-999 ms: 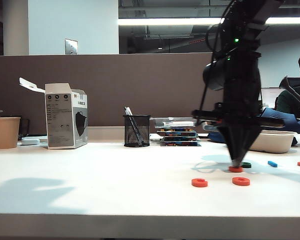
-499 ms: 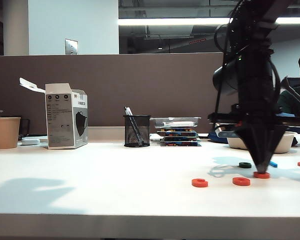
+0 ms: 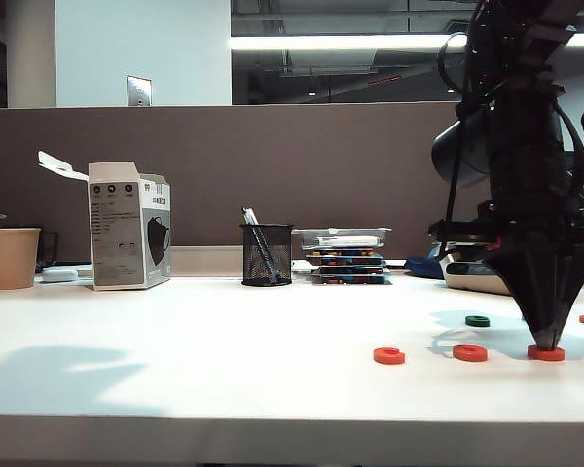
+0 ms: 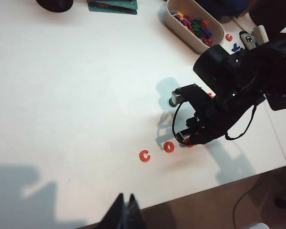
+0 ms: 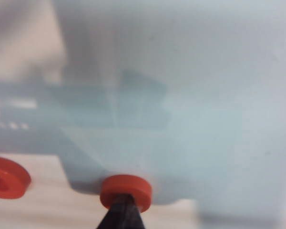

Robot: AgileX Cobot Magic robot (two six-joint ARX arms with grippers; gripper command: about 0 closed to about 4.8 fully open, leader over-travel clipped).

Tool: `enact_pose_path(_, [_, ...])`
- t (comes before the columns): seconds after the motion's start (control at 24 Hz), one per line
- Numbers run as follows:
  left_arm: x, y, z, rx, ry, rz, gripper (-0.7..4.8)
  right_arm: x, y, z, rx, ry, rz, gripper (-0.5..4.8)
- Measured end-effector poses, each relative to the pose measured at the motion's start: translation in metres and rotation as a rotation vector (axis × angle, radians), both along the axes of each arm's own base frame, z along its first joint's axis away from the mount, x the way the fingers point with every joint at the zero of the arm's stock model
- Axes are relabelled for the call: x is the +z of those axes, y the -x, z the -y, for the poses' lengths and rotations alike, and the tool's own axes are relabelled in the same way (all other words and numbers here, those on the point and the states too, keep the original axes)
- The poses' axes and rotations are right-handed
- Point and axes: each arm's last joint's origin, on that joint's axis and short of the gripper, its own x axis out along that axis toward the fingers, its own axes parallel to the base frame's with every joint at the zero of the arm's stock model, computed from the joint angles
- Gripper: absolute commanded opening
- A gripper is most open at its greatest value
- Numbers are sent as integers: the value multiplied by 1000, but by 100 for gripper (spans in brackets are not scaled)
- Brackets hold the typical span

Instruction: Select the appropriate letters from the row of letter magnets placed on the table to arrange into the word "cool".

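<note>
While the right gripper (image 3: 546,348) stands tip-down on the table (image 3: 224,370), its fingers are pinched nearly together on a red ring (image 3: 546,353), which lies flat at the tip, in line with and to the right of two more red letters: a C (image 3: 388,355) and an O (image 3: 469,352). We judge this ring to be the second O of "cool", set just beside the first; the relation that matters next is sideways along that row, since the L must go further right of the ring under the tip. A ring has no long axis, so its turn is of no concern. The right arm is plainly the nearer one; the left gripper (image 4: 125,212) hangs well back from the letters with its fingers together and nothing in them. The left wrist view shows what the others do not: the C (image 4: 144,155) and O (image 4: 168,147) read from above, and a tub (image 4: 181,26) of spare letters behind. The right wrist and exterior views both show the ring (image 5: 126,191) at the closed tip with the O (image 5: 7,177) near it. The green ring (image 3: 477,320) lies behind, apart.
</note>
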Motion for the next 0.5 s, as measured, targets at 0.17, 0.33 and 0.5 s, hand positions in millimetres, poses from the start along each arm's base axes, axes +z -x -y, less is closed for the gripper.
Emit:
enact_pose_path(0.17, [0,0,0,0,0,0,-4,4,2,1,-1,0,8,-8])
enact_pose_path(0.33, [0,0,0,0,0,0,-4,33,9,3,-1,-26,94,-8])
enact_pose_path(0.5, [0,0,0,0,0,0,-4,43,15,5,0,-28,103,-8])
